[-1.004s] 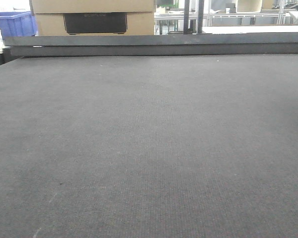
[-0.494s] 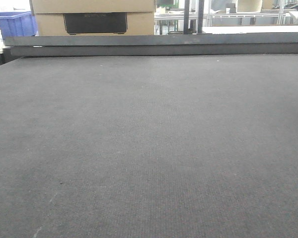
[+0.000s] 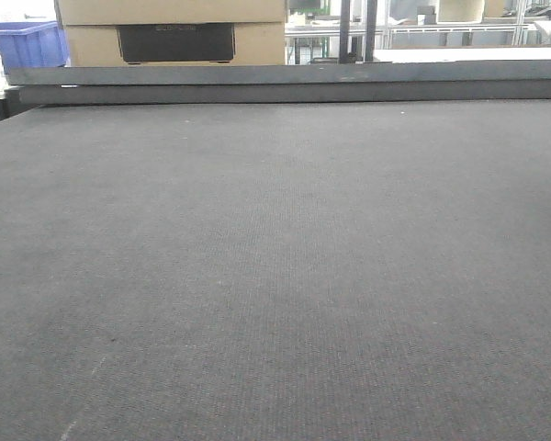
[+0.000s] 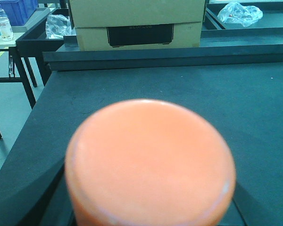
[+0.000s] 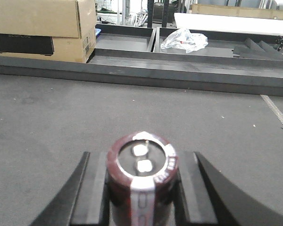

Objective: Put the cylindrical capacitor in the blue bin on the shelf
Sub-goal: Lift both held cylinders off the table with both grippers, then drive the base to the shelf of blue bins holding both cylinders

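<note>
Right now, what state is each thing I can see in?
cylindrical capacitor: upright, clamped between the right fingers.
orange round thing: blurred, filling the left wrist view; grip unclear.
plastic bag: crumpled, lying in a tray.
blue crate: far off, contents hidden.

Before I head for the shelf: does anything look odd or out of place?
One thing: a blurred orange round object fills much of the left wrist view, close to the lens; what it is cannot be told. The cylindrical capacitor is held upright in the right gripper, and the mat shows nothing spilled.
</note>
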{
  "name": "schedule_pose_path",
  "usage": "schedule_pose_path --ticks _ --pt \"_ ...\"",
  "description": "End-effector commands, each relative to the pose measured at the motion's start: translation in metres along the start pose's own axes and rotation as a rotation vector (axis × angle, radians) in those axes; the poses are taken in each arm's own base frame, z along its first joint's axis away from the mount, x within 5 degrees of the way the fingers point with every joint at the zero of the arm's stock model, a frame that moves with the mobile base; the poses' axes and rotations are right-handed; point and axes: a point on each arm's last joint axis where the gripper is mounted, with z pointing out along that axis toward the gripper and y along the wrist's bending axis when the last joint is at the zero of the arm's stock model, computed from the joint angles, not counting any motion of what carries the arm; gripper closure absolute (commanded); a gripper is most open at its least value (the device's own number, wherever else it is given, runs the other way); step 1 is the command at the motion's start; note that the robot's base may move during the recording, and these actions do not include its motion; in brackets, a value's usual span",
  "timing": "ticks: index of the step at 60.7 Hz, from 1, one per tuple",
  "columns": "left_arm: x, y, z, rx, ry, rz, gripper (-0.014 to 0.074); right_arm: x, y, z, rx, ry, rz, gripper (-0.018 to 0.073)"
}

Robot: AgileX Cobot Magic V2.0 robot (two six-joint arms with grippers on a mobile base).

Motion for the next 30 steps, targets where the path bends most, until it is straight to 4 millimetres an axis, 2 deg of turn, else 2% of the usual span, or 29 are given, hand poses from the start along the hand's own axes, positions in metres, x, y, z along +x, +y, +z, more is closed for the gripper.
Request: schedule_pose_path --ticks 1,30 --pt "-0.0048 -0.0004 -0.0032 0.004 -0.037 0.002 0.0707 -0.0046 -0.0008 -0.0016 0.009 -0.04 -0.011 0.0721" --pt "-0.0048 -0.0004 -0.0032 0.004 -0.037 0.002 0.0707 -0.0045 -0.0008 -0.0009 0.009 -0.038 -0.011 0.0721"
